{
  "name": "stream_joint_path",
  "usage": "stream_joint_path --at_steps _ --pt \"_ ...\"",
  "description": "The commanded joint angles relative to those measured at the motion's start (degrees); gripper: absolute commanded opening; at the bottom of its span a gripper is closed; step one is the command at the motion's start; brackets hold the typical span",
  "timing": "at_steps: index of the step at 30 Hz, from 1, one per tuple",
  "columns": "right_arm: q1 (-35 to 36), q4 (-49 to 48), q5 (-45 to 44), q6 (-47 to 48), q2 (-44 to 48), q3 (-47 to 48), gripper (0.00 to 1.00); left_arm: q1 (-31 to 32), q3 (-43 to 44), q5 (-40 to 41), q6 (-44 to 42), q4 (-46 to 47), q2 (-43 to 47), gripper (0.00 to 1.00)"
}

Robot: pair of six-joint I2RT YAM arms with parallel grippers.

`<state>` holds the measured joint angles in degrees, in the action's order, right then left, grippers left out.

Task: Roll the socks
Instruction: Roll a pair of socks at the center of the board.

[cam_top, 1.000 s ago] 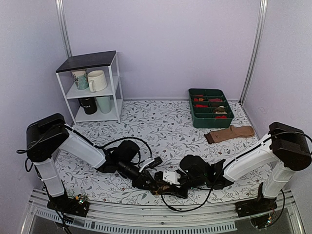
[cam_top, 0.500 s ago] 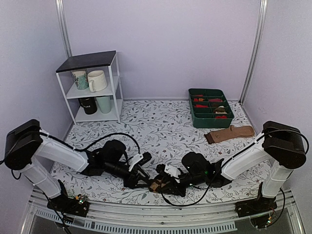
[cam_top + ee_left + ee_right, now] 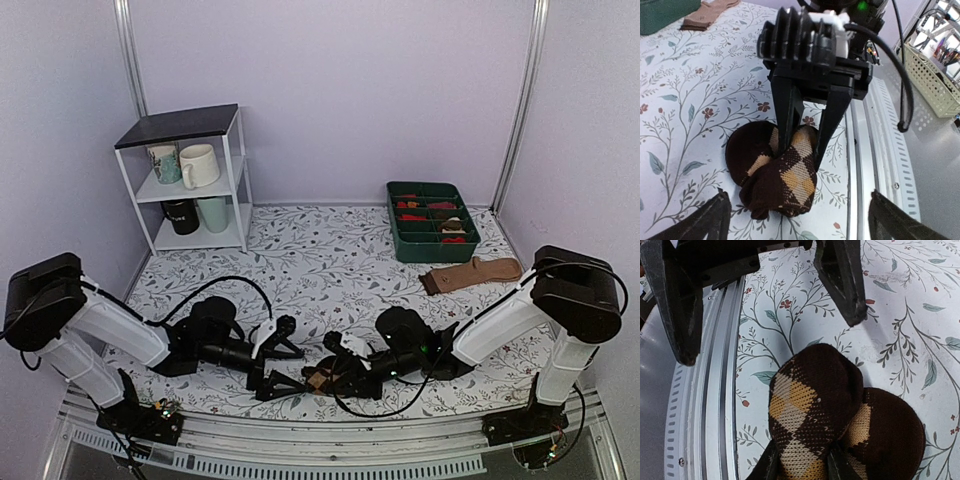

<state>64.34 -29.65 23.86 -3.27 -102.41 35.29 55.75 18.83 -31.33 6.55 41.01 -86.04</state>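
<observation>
Table [image 3: 330, 250]: floral cloth, action at lower centre of top view. Left gripper [image 3: 290, 362]: jaws spread wide, fingers flanking bundle, touching nothing (ready to regrip, at a guess). Right gripper [image 3: 802, 147]: jaws pinched on socks [image 3: 785, 175], pinning folded end so roll does not unwind. Socks: partly rolled lump, resting on table, lower centre.

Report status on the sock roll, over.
Left pincer open, off the socks. Right pincer shut on the socks, bunched into a roll. Tan sock lies by the green tray, out of the way.
</observation>
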Motion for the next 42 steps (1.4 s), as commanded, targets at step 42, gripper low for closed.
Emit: stream_joint_path --at_steps 42 --pt "-2.81 12.25 3.38 -1.91 -6.69 -0.53 0.16 3.73 7.73 -10.37 2.23 -0.49 -19.3 0.55"
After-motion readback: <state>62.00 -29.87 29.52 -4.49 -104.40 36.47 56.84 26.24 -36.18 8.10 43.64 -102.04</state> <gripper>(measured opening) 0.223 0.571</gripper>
